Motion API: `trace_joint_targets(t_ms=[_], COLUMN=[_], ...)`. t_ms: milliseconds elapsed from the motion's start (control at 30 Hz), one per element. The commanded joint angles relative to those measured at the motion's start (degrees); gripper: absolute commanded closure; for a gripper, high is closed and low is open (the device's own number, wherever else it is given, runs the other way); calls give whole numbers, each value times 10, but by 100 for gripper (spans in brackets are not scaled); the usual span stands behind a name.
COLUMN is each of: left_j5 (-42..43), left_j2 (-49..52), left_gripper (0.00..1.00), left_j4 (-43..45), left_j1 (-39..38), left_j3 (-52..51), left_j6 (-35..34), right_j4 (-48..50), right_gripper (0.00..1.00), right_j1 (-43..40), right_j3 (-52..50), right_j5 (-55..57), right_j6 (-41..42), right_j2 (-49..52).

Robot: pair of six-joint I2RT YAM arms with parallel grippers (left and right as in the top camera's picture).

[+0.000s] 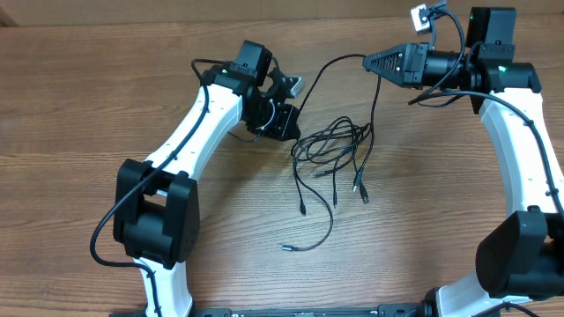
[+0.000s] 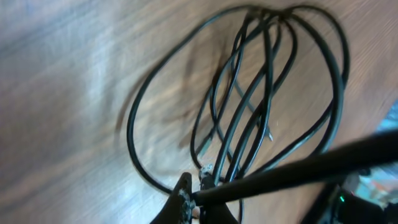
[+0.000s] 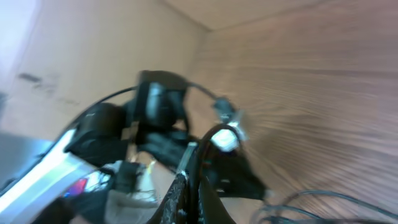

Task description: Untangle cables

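Several cables (image 1: 339, 145) between left gripper (image 1: 294, 134), right gripper (image 1: 367, 60), both pinching them

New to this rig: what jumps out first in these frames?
The tangle of thin black cables at the centre of the wooden table, its loops overlapping and its small plug ends trailing toward the near edge. The left gripper is shut on a strand at the tangle's left edge. The right gripper, far right, pinches a strand that runs back down to the pile.
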Motion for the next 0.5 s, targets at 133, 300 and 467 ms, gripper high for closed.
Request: trace_joint_targets(t_ms=[133,300,467], left_j5=[6,20,19], left_j2=[-49,-104,-159], left_gripper=[96,96,96], left_j4=[-75,-92,-87], left_j1=[32,34,35], left_j3=[67,123,189], left_j6=[-1,-2,-9], right_j4=[-69,-125,-165], right_gripper=[96,96,96], right_j1=[-16,-19,-19], right_j3=[14,14,14], right_j5=[272,463,639], right_j6=[-5,-4,14], right_j2=[-3,-3,-3])
